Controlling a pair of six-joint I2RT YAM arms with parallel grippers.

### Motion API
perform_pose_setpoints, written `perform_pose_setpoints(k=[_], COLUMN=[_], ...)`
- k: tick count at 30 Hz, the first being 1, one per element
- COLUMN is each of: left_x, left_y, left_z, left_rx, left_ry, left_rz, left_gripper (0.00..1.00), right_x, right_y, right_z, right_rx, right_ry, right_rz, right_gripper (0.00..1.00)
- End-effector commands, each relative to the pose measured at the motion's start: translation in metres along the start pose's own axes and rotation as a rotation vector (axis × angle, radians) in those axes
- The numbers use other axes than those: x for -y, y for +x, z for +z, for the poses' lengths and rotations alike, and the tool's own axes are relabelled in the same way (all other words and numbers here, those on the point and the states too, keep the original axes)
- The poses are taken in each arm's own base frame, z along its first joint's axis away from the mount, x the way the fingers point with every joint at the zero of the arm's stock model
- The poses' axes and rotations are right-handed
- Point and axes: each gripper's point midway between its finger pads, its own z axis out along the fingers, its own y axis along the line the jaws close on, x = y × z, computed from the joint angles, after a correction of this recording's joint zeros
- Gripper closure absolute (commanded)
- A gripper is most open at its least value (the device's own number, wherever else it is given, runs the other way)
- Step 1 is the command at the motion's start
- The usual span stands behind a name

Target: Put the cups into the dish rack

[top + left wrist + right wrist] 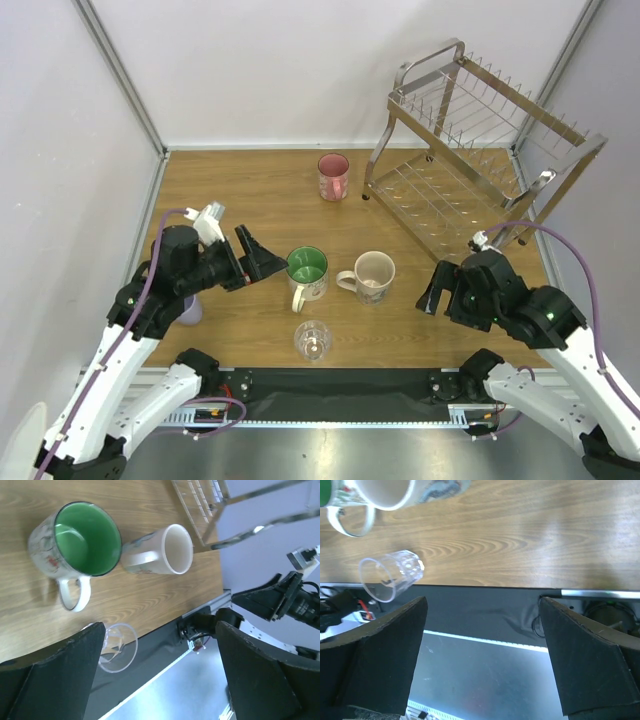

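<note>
Left gripper (258,260), jaws spread wide and empty, lines up on the upright green-lined mug (307,268) just ahead as if to grab it, right gripper (432,293) equally agape, dish rack (470,150) unloaded far right.

— Do we find any lettering, brand, number or sign that reads?

— We find none. The white mug with green inside (85,540) and the beige mug (147,555) each carry a printed motif on the outer wall, but we make out no words in either.

— And the pink mug (333,177)?

— Pale markings on its side, too small for us to read.
</note>
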Motion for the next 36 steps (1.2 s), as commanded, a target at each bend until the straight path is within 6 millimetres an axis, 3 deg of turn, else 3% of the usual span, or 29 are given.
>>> perform_pose_setpoints(k=[1,5,10,15,21,22,24,27,28,34,36], left_x=[0.028,0.032,0.048,0.069,0.068,0.080,0.071,0.074,0.067,0.041,0.040], left_y=[-0.008,-0.010,-0.001,-0.014,-0.018,-0.024,-0.015,-0.013,-0.008,0.013,0.019], left_z=[-0.002,0.005,0.029,0.072,0.136,0.142,0.168,0.187,0.198,0.232,0.237], left_rx=[0.014,-0.014,-0.102,-0.127,-0.228,-0.217,-0.270,-0.287,-0.312,-0.415,-0.440], left_ry=[0.107,0.040,0.029,0.010,-0.049,-0.038,-0.087,-0.099,-0.119,-0.189,-0.191], left_rz=[0.064,0.123,0.209,0.430,0.573,0.605,0.628,0.658,0.657,0.707,0.745], left_gripper=[0.04,0.09,0.09,0.12,0.12,0.12,0.12,0.12,0.12,0.12,0.12], right_x=[-0.007,-0.030,-0.030,-0.036,-0.041,-0.038,-0.034,-0.026,-0.022,-0.018,-0.018], right_y=[-0.012,-0.013,-0.009,-0.006,-0.002,-0.001,0.000,0.004,0.006,0.011,0.012], right_z=[-0.009,-0.015,-0.012,-0.019,-0.030,-0.033,-0.036,-0.041,-0.042,-0.049,-0.051], right_rx=[0.080,0.073,0.035,0.015,0.007,0.005,0.014,0.020,0.013,0.015,0.020], right_ry=[-0.061,-0.184,-0.164,-0.204,-0.252,-0.248,-0.244,-0.229,-0.218,-0.236,-0.244], right_rz=[0.014,-0.003,0.006,-0.003,0.014,0.021,0.029,0.041,0.042,0.082,0.090], right_gripper=[0.00,0.00,0.00,0.00,0.00,0.00,0.00,0.00,0.00,0.00,0.00])
